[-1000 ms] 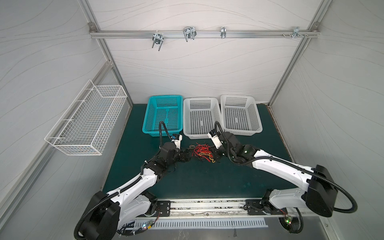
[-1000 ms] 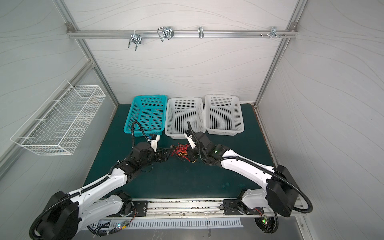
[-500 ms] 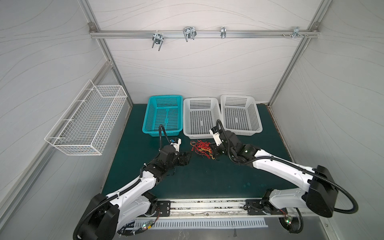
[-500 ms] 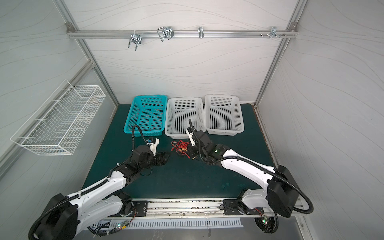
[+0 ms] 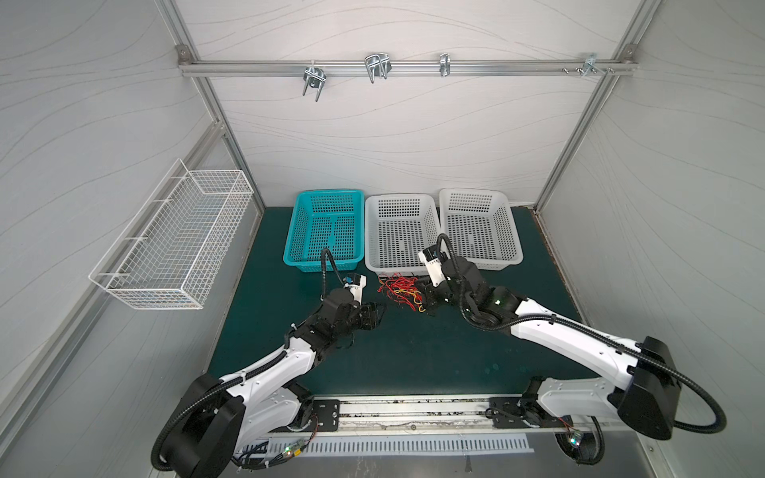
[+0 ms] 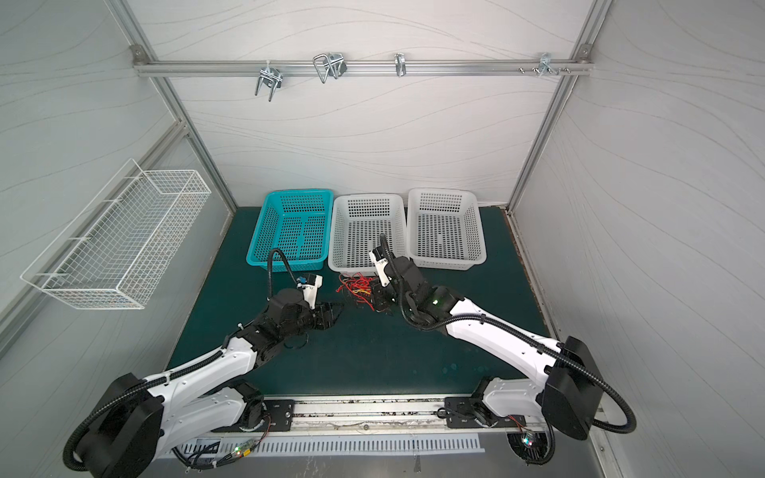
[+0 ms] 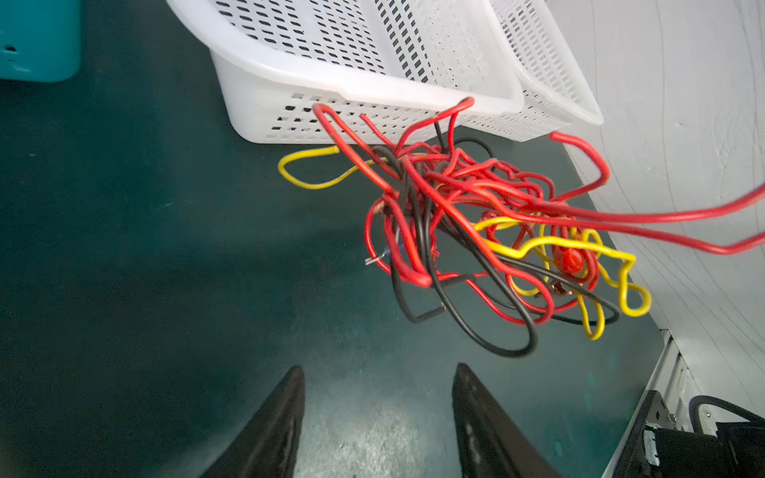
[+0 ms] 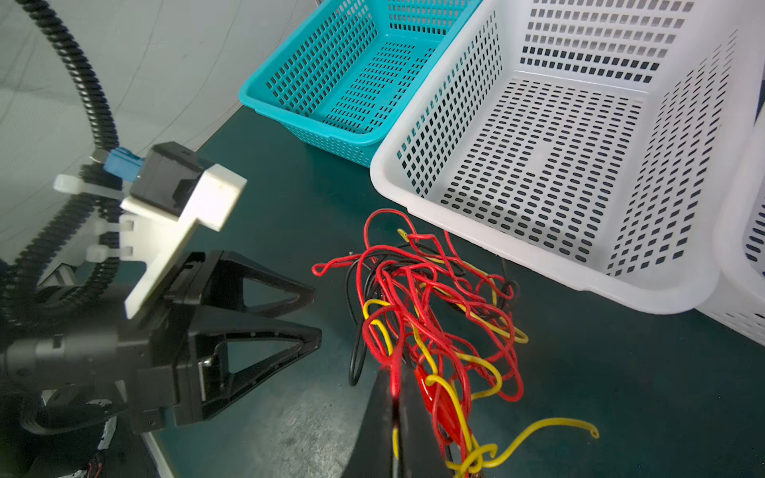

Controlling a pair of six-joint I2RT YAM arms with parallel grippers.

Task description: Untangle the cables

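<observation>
My right pincer [image 8: 394,376] is clamped on a red strand in the tangle of thin red, yellow and black cables [image 5: 399,287]. The tangle is mid-frame in both top views over the dark green bench [image 5: 414,356], just below the middle white perforated plastic basket [image 5: 372,236]. My left pincer [image 7: 378,372] gapes, holding nothing. That basket, the teal perforated plastic basket [image 5: 296,240] and the other white basket [image 5: 508,236] show only bare slotted floors. Two red strands leave the left wrist view's right edge.

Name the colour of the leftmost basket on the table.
The basket is teal; right wrist view shows it best.
</observation>
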